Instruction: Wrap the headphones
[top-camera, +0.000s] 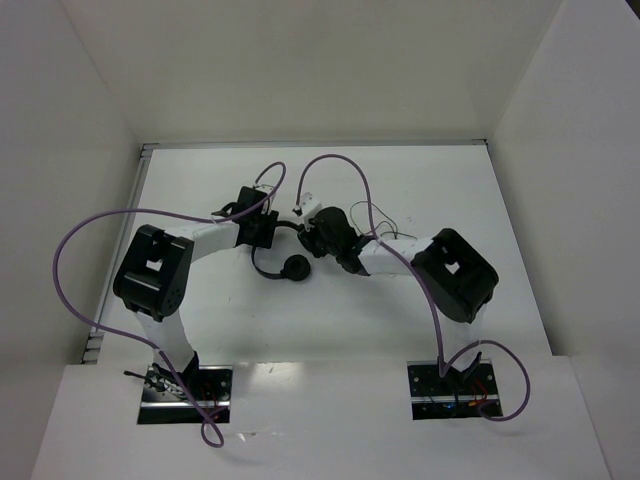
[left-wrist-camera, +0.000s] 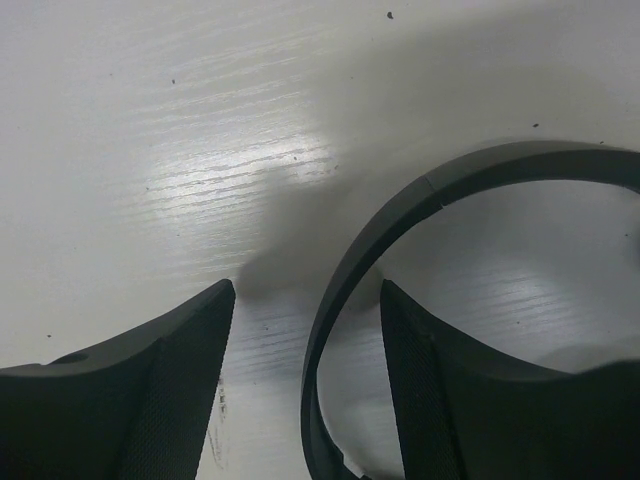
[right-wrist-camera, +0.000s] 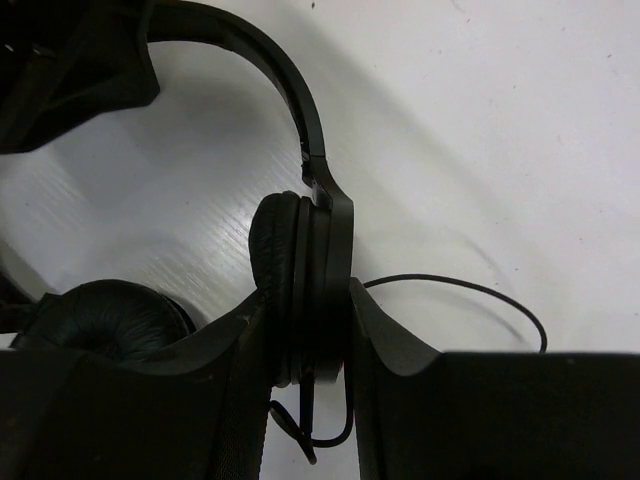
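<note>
The black headphones lie at mid-table between my two grippers. In the top view one round ear pad (top-camera: 296, 270) rests on the table, with the thin headband curving up from it. My right gripper (right-wrist-camera: 308, 295) is shut on the other ear cup (right-wrist-camera: 300, 240), held on edge; it shows in the top view (top-camera: 318, 240). The free ear pad (right-wrist-camera: 105, 315) lies to its left. The thin dark cord (right-wrist-camera: 480, 290) loops off to the right. My left gripper (left-wrist-camera: 305, 290) is open, its fingers astride the headband (left-wrist-camera: 420, 195); it shows in the top view (top-camera: 262, 228).
Thick purple arm cables (top-camera: 345, 165) arc over the white table (top-camera: 200, 190) behind both grippers. White walls enclose the table at the back and on both sides. The left gripper's body (right-wrist-camera: 60, 70) fills the upper left of the right wrist view.
</note>
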